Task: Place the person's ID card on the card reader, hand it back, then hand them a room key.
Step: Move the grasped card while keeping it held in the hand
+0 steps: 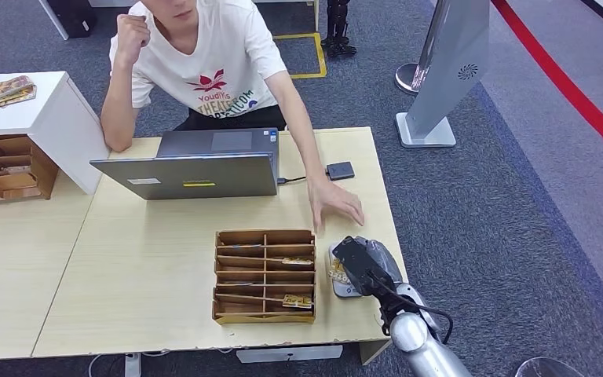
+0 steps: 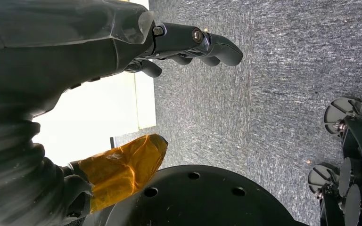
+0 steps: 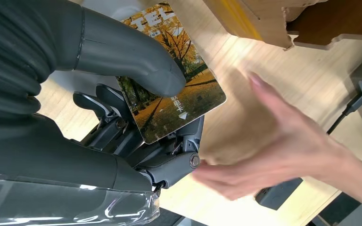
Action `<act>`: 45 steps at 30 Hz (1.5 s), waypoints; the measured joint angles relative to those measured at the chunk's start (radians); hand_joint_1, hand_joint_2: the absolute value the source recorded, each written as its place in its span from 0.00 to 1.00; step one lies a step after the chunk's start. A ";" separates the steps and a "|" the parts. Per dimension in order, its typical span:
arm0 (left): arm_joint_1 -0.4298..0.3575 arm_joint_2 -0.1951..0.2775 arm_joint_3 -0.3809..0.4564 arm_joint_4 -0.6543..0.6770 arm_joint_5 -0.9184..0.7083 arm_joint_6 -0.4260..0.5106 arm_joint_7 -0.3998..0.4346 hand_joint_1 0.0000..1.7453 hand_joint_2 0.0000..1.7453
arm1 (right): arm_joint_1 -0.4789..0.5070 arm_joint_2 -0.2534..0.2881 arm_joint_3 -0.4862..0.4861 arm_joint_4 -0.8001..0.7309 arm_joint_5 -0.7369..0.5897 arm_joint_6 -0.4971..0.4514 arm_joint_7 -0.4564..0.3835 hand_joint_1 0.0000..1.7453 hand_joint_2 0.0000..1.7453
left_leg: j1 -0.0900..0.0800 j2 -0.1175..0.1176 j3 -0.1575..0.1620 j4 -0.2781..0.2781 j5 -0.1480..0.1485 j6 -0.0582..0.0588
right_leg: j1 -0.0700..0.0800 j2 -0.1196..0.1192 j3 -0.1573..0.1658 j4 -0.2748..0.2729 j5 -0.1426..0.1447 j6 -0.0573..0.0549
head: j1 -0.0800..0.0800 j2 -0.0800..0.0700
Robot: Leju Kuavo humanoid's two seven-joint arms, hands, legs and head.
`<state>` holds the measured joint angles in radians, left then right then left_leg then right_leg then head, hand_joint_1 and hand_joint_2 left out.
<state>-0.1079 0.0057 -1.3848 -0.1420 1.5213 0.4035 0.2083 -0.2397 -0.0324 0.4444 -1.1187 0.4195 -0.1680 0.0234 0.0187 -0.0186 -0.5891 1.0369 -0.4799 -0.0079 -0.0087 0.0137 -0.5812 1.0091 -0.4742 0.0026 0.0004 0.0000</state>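
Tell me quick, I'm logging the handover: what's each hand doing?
Left hand: open, holding nothing.
Right hand: holding the card under its thumb, beside the person's hand.

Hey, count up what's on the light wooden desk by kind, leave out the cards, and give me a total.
Laptops: 1, the grey laptop.
Slotted wooden card organizers: 1, the organizer.
Small dark card readers on a cable: 1, the reader.
Person's hands moving just over the desk: 1, the hand.
Robot hands holding a card: 1, the right robot hand.
Flat grey devices: 1, the device under the right robot hand.
Total: 6
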 joint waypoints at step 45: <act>0.000 0.000 -0.019 0.000 0.001 0.001 0.002 0.00 1.00 | -0.073 0.032 -0.055 0.159 0.004 0.005 -0.034 1.00 1.00 | 0.000 0.000 0.003 0.000 0.000 0.000 | 0.000 0.000 0.003 0.000 0.000 0.000 | 0.000 0.000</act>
<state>-0.1084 0.0057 -1.4034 -0.1420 1.5227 0.4047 0.2098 -0.3128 -0.0004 0.3896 -0.9596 0.4236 -0.1628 -0.0102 0.0186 -0.0185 -0.5862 1.0371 -0.4797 -0.0078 -0.0088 0.0138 -0.5785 1.0089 -0.4740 0.0027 0.0005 0.0000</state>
